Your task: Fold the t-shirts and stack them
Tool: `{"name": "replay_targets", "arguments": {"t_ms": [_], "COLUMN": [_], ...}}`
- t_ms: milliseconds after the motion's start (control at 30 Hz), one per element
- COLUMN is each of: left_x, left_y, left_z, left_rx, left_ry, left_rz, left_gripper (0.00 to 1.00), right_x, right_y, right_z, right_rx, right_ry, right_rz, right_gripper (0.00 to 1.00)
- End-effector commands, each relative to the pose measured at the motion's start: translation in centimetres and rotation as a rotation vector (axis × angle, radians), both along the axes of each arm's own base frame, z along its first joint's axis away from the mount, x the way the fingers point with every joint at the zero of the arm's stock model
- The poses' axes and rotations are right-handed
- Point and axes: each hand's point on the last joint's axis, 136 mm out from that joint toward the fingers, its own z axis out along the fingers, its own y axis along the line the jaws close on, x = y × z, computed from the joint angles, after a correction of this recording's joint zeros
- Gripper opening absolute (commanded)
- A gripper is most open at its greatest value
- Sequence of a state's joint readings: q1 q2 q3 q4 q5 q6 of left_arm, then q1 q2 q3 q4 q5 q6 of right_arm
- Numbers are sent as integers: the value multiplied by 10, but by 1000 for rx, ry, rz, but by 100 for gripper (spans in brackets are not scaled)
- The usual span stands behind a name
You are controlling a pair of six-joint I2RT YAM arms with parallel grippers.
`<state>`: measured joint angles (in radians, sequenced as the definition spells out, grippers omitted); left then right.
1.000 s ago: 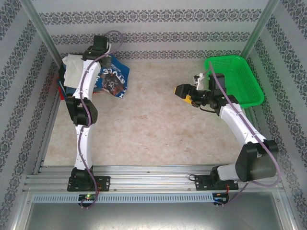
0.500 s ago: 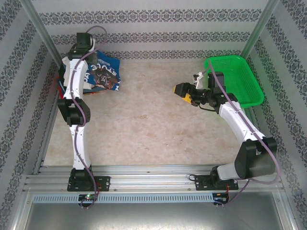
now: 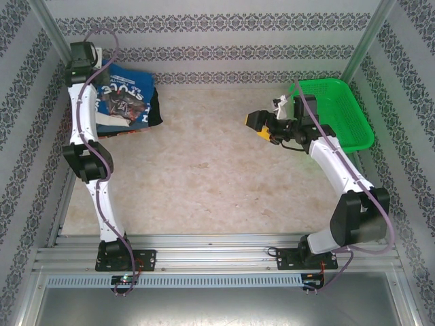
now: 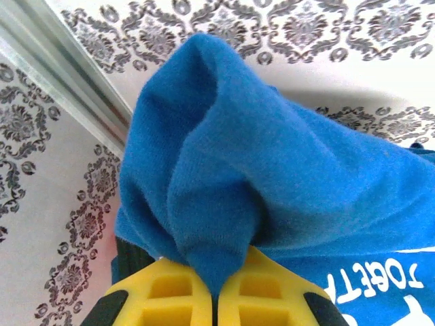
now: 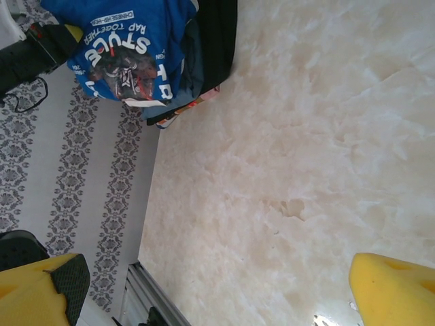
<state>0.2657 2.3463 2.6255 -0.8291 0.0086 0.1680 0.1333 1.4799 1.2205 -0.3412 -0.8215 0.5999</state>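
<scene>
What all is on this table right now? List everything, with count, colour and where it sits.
blue t-shirt: one, royal blue with white lettering, far-left corner, lifted at one edge
folded shirts: a stack, count unclear, dark and multicoloured edges, under the blue t-shirt
basket: one, green plastic, far-right corner
table: one, beige marble pattern
left gripper: one, yellow fingers, shut on the blue t-shirt at the far-left corner
right gripper: one, yellow fingers, open, holding nothing, just left of the basket
</scene>
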Motion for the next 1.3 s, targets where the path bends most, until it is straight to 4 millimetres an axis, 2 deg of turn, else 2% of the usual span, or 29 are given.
{"name": "replay_targets", "arguments": {"t_ms": [0,267,333,400,433,467,533,600,633,667,700,800,900,967,1067,1200,1267], "left_x": [4,15,17,17,16,14,13,12,12,11,10,3,-9,-22,-38,-60,-72], "left_y": [17,36,46,56,62,68,75,76,78,79,80,78,63,46,14,-16,-32], "left_z": [22,-25,-46,-69,-82,-95,-111,-117,-117,-115,-112,-90,-57,-32,-7,8,7], "left_rx": [-34,-177,-205,-246,-262,-276,-322,-329,-321,-314,-310,-305,-271,-256,-253,-373,-466], "left_ry": [-102,-83,-64,-41,-25,-11,1,8,6,6,2,-11,-17,-13,-11,-36,-20], "left_rz": [20,47,90,138,172,207,257,286,299,314,326,348,352,348,305,272,254], "left_gripper": [0,0,0,5,19,30,46,64,83,97,100,100,100,100,100,100,100], "right_x": [4,14,16,16,16,16,16,15,15,15,14,14,12,9,8,5,4], "right_y": [3,10,11,13,14,15,16,18,19,20,22,24,25,26,24,25,25], "right_z": [3,-3,-2,-1,0,0,0,0,0,0,1,3,6,9,9,6,6], "right_rx": [13,5,2,-5,-8,-11,-14,-15,-15,-13,-12,-13,-14,-14,-8,-2,5], "right_ry": [24,55,55,55,55,53,59,62,65,66,64,54,44,32,20,15,11], "right_rz": [14,21,21,27,30,32,34,40,42,41,46,52,52,53,45,52,52], "right_gripper": [98,98,98,98,98,98,98,98,98,98,98,98,98,98,98,98,98]}}
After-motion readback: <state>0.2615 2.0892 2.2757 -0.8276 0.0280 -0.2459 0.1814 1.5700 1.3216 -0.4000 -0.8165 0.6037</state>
